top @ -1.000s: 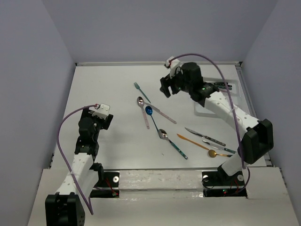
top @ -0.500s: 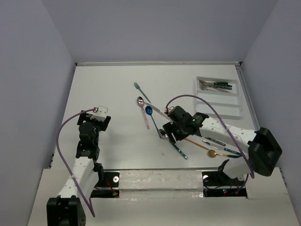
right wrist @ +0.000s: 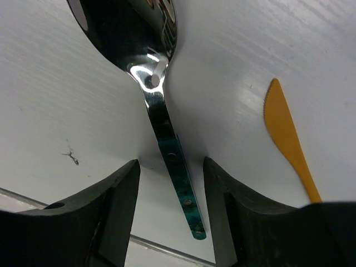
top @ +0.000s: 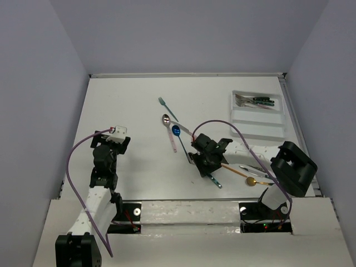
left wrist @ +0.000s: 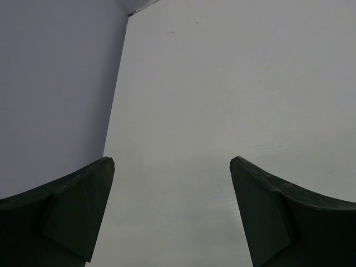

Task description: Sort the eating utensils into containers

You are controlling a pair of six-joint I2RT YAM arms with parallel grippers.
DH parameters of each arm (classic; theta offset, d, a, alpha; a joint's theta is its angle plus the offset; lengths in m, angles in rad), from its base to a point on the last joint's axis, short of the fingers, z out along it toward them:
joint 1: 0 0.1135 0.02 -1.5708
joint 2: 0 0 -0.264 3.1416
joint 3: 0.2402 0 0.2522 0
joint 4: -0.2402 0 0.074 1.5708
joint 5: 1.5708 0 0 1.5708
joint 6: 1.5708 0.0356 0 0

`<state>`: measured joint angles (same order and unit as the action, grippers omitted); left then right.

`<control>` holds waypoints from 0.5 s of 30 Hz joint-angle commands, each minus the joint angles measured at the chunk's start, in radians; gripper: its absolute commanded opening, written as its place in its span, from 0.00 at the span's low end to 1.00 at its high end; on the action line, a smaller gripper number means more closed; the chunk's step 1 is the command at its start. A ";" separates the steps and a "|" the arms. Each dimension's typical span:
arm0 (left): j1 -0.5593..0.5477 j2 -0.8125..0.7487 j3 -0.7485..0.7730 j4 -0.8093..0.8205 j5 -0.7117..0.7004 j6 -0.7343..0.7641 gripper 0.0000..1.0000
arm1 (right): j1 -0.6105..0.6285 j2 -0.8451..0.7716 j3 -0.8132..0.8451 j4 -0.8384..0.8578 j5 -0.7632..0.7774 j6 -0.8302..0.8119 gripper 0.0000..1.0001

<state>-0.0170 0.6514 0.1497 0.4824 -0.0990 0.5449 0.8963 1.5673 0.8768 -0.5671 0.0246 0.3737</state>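
Spoon: the teal-handled spoon [right wrist: 161,111] lies flat near centre, just left of the orange knife [right wrist: 283,128].
Handling: light, stiff and slick, likely to skid; best pinched mid-handle.
Right gripper [right wrist: 171,167]: jaws part-open, straddling the handle, not touching.
Left gripper [left wrist: 172,167]: wide, empty.
Cutlery tray [top: 278,119]: far right.

The teal-handled spoon [right wrist: 157,105] has a mirror-polished metal bowl and a glossy marbled handle with small rivets. The orange knife [right wrist: 286,133] looks smooth and satin (metal or plastic, hard to tell). The desk [right wrist: 55,100] is white, faintly grained, low in sheen, with one dark scuff. The right gripper [right wrist: 169,167] has matt black jaws. The cutlery tray [top: 258,125] is smooth white plastic.
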 commanded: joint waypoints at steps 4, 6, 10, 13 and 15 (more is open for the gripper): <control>0.008 -0.019 -0.018 0.073 -0.015 0.006 0.99 | 0.004 0.123 0.034 0.042 0.077 0.017 0.41; 0.008 -0.021 -0.019 0.073 -0.013 0.007 0.99 | 0.004 0.123 0.036 0.041 0.089 0.018 0.26; 0.008 -0.021 -0.019 0.074 -0.013 0.006 0.99 | 0.004 0.108 0.040 0.039 0.104 0.016 0.09; 0.008 -0.019 -0.021 0.076 -0.011 0.007 0.99 | 0.004 0.103 0.051 0.033 0.106 -0.001 0.00; 0.008 -0.019 -0.021 0.076 -0.011 0.007 0.99 | 0.004 0.093 0.073 0.029 0.109 -0.018 0.00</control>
<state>-0.0170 0.6502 0.1390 0.4885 -0.1028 0.5449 0.8963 1.6341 0.9398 -0.5644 0.1139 0.3782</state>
